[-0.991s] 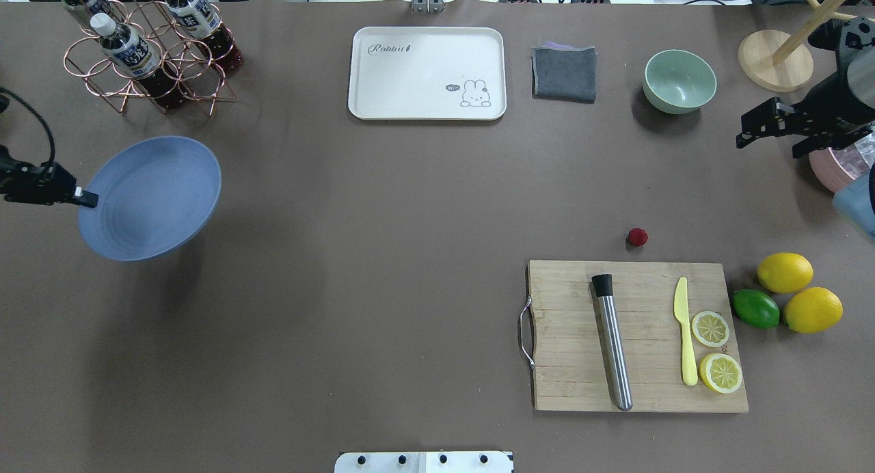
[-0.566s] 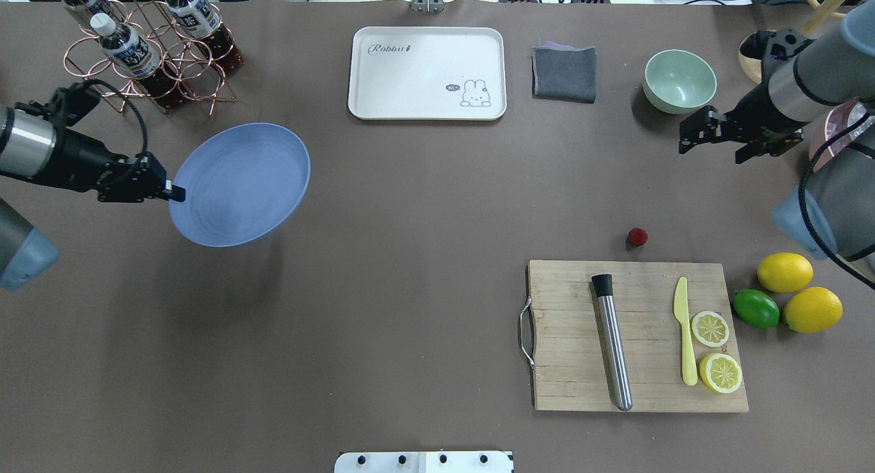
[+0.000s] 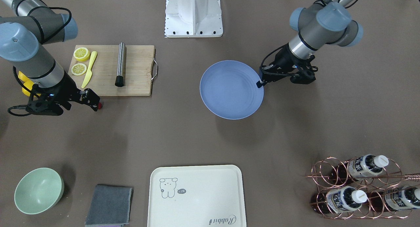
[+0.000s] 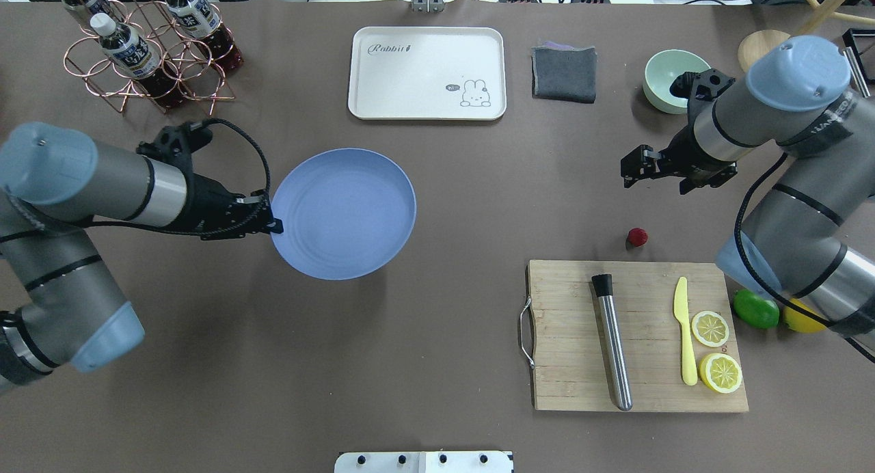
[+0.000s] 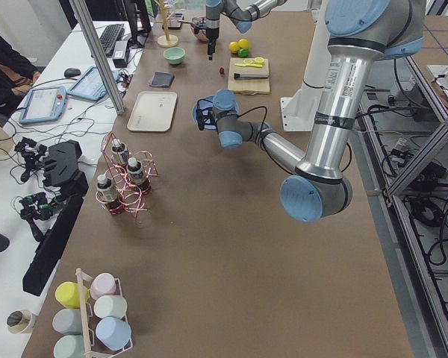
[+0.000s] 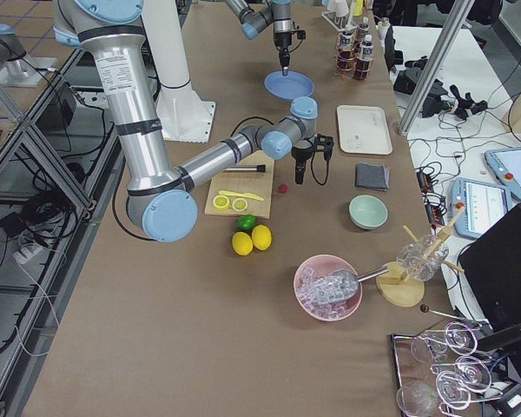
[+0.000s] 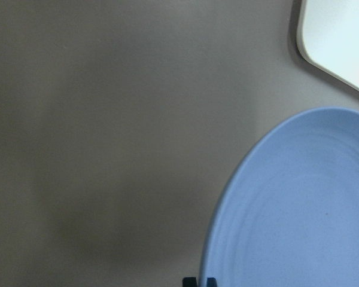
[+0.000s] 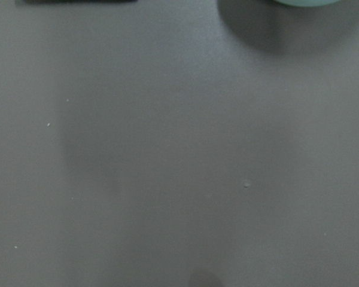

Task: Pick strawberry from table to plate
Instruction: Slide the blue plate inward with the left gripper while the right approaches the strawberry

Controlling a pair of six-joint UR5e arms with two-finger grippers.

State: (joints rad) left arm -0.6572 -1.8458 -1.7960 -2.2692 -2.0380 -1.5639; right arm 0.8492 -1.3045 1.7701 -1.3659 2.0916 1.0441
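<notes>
Gripping the plate (image 4: 343, 213) by its left rim, the left tool (image 4: 272, 223) was clenched on that edge and seemed to hold the dish well above the tabletop (image 4: 437, 322), left of centre, with a shadow beneath it. Well to the right, the strawberry (image 4: 637, 237) lay alone on the bare tabletop, just beyond the far edge of the cutting board (image 4: 636, 336) and not touching it. It looked very light, small and round, so it would likely roll if nudged from one side. Its bumpy skin should give some purchase, but whether it was soft or hard could not be told, so a gentle squeeze seemed the safer guess. The best hold appeared to be across its widest part, one finger on each side, coming straight down so that both met it together. The right tool (image 4: 653, 178) stood released, its fingers spread wide and holding nothing. It hung above the tabletop and, in the overhead view, a little to the far side of the berry. The right wrist view showed only bare surface and a sliver of the mint bowl (image 4: 657, 76), with no berry in it. The tool seemed to need a short move toward the near side, then a descent, before the berry would sit between its fingers.
</notes>
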